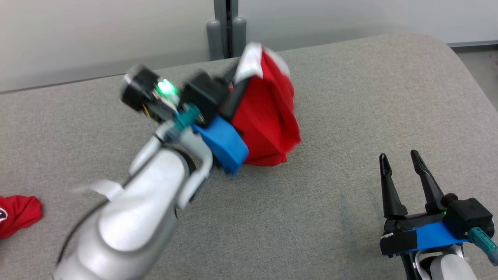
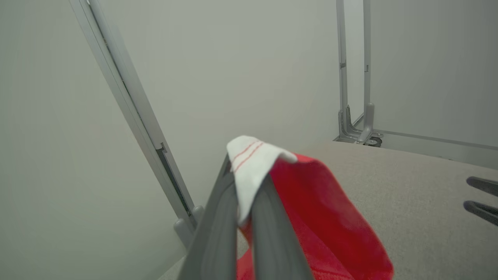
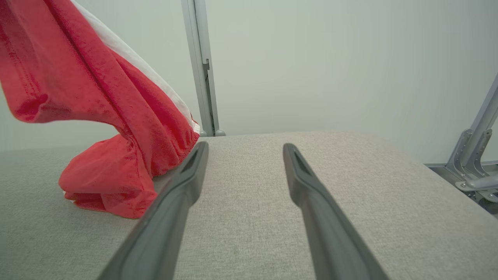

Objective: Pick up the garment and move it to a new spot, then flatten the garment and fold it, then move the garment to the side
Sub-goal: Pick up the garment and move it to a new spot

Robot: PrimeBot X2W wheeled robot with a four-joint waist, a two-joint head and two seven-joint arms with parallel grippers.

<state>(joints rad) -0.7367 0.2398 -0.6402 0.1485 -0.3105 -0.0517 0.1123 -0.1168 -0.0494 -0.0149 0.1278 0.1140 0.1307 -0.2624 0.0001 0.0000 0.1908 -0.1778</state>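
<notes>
Grey desk [image 1: 350,97], pale wall [image 1: 97,39] behind. Left pincer [image 2: 249,186] held high, forearm [image 1: 155,182] slanting forward, pinching white edge of red garment [image 1: 268,116]; folds resting on desk. Right pincer [image 1: 400,159] low, spread.

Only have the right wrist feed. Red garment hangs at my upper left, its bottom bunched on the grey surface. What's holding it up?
Observer: The left tool, shut on the garment at its white trim.
Operator: On my feed it overlaps my left finger. Touching?
Observer: No. In the head view the right tool is open at the lower right, with bare grey surface between it and the garment.
Operator: Anything else on the surface?
Observer: A second red cloth lies at the far left edge of the head view, well apart from the held one.
</notes>
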